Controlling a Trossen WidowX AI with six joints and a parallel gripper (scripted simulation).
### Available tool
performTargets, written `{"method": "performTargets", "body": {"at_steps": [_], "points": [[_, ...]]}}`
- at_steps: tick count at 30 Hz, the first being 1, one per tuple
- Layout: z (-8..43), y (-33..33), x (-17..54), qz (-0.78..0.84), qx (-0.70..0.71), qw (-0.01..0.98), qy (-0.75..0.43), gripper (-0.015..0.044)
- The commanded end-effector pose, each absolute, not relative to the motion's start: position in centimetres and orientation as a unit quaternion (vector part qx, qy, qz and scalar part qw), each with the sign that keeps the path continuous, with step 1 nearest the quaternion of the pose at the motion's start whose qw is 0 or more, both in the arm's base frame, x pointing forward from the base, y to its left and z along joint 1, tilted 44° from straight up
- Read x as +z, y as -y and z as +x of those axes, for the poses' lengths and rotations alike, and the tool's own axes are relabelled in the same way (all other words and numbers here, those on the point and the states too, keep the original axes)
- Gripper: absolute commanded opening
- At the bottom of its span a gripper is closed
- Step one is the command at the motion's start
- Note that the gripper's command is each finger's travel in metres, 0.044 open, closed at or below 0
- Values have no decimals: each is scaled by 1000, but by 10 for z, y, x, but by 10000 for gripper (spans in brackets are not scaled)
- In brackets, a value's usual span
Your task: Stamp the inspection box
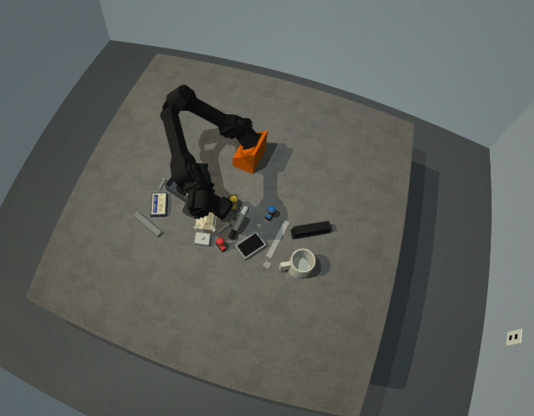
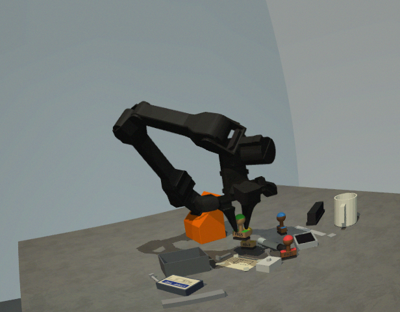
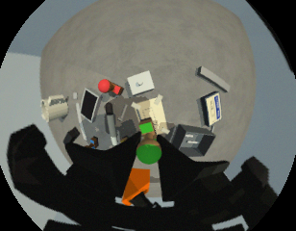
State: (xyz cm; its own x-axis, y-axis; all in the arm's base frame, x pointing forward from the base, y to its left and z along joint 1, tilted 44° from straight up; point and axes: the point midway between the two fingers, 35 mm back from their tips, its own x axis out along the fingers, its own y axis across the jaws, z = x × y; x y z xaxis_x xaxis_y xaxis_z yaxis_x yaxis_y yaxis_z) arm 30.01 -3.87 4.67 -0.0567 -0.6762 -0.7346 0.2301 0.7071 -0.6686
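Observation:
My gripper point(image 2: 241, 227) point(image 3: 149, 136) is shut on the PASS stamp point(image 2: 240, 220) point(image 3: 149, 152), which has a green knob and a wooden base. The stamp hangs upright above the bench, beside the card; in the top view the arm hides it. The cream card point(image 1: 206, 222) point(image 2: 238, 263) point(image 3: 158, 114) lies flat, partly covered by the arm in that view. Its box is too small to read clearly. The black ink pad point(image 1: 250, 245) point(image 2: 305, 238) point(image 3: 89, 105) lies open in its pale case, away from the gripper.
The yellow-knobbed HOLD stamp point(image 1: 233, 199) point(image 2: 247, 244) stands close under the gripper. A red stamp point(image 1: 219, 242) point(image 2: 287, 238), blue stamp point(image 1: 270, 209) point(image 2: 281, 215), dark cylinder point(image 1: 237, 225), white block point(image 2: 267, 264) point(image 3: 140, 84), grey tray point(image 2: 185, 264) and mug point(image 1: 302, 269) point(image 2: 344, 212) stand around.

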Motion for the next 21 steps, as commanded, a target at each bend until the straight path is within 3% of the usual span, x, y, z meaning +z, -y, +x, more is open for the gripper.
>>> {"method": "performTargets", "body": {"at_steps": [1, 21], "points": [[299, 42, 45, -177, -341, 664, -642, 0], [299, 51, 35, -177, -340, 665, -641, 0]]}}
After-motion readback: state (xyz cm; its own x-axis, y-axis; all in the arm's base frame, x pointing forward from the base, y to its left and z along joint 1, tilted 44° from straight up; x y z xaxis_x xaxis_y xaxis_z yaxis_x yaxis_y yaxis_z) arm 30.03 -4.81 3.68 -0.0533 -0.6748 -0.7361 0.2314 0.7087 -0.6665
